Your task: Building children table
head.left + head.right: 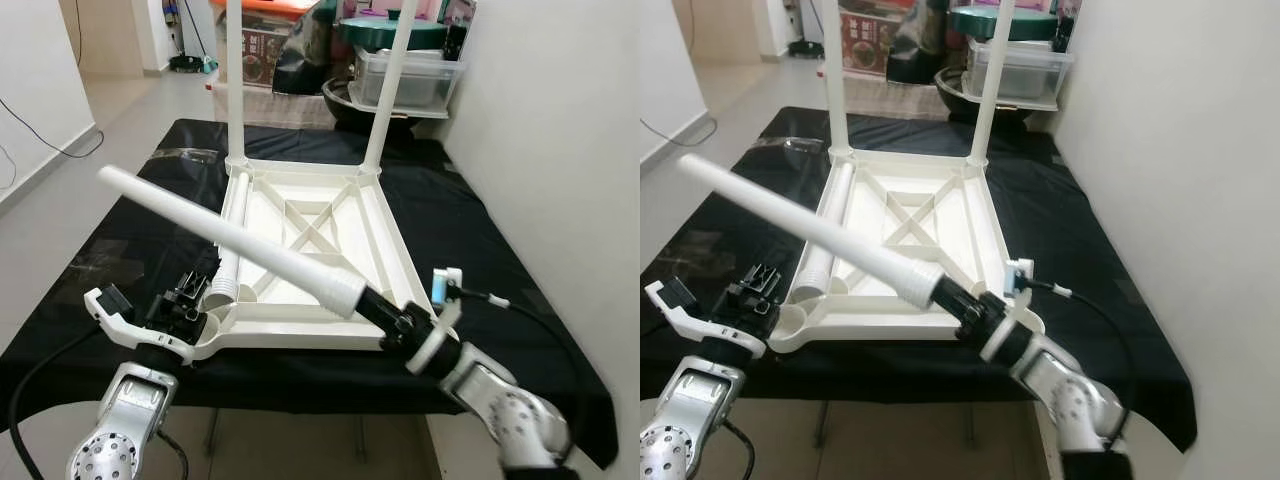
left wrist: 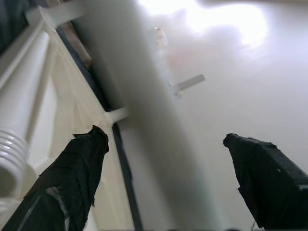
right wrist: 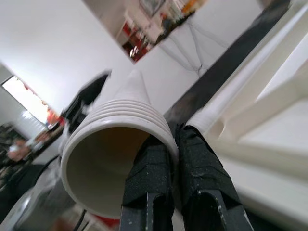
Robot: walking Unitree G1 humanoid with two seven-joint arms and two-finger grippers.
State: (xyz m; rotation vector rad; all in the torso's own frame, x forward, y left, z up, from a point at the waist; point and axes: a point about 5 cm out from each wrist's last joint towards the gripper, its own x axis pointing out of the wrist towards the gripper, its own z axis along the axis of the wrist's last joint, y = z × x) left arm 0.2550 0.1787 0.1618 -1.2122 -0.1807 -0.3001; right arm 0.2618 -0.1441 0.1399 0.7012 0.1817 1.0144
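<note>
one table leg [image 1: 230, 238] pinched in right tool [image 1: 385, 312].

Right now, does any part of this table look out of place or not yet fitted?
Yes. One loose leg lies inside the upturned tabletop along its left edge, not in a socket. The right gripper holds another leg slanted across the frame.
</note>
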